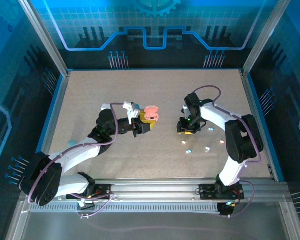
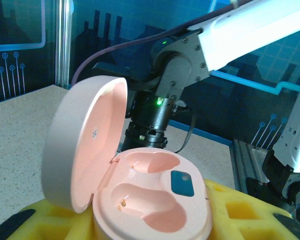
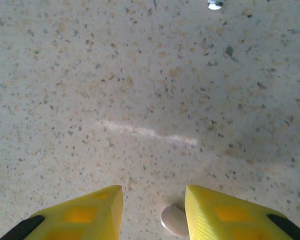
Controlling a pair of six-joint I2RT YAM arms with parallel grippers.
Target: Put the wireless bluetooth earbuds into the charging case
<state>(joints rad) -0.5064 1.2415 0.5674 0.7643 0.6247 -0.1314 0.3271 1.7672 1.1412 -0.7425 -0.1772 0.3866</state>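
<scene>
Left gripper [image 1: 143, 125], centre-left of the top view, clamps the open pink charging case [image 2: 157, 202]; right gripper [image 3: 153, 195], jaws parted, hovers near a pale earbud [image 3: 174, 220] at bottom centre.

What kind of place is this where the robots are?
Probably a robot test cell in a lab or showroom. A white left arm and white right arm are bolted to a grooved metal rail, beside a speckled beige tabletop, with a blue circuit-pattern backdrop behind.

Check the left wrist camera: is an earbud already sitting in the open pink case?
No, both wells in the pink case are bare beneath its raised lid.
</scene>
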